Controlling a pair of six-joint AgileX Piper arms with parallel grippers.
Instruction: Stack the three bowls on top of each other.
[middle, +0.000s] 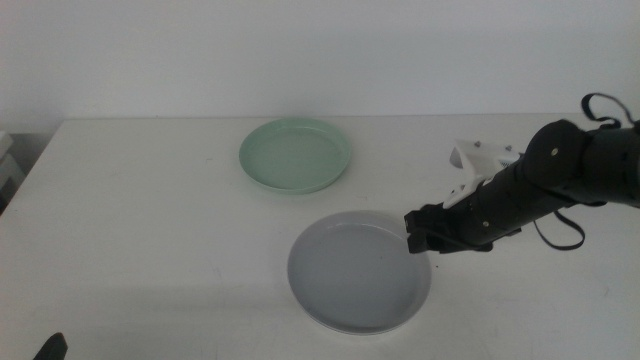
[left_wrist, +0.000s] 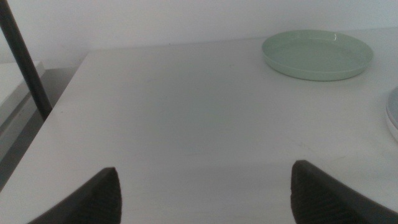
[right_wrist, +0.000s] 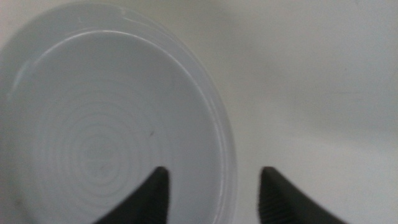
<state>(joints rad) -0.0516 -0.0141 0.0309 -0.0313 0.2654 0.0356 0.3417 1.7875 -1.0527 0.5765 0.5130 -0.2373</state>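
The mint green bowl (middle: 295, 154) sits at the back middle of the table and also shows in the left wrist view (left_wrist: 317, 55). The grey bowl (middle: 355, 270) sits in front of it. A paler white edge (middle: 372, 327) shows under its front rim, so the white bowl seems to lie beneath it. My right gripper (middle: 418, 238) is open at the grey bowl's right rim. In the right wrist view (right_wrist: 214, 196) one jaw is inside the bowl (right_wrist: 99, 137) and one outside, the rim between them. My left gripper (left_wrist: 205, 193) waits open and empty at the front left (middle: 50, 348).
The white table (middle: 150, 220) runs to a pale back wall. A dark post (left_wrist: 25, 59) stands beyond the table's left edge. The edge of the grey bowl (left_wrist: 393, 112) shows in the left wrist view.
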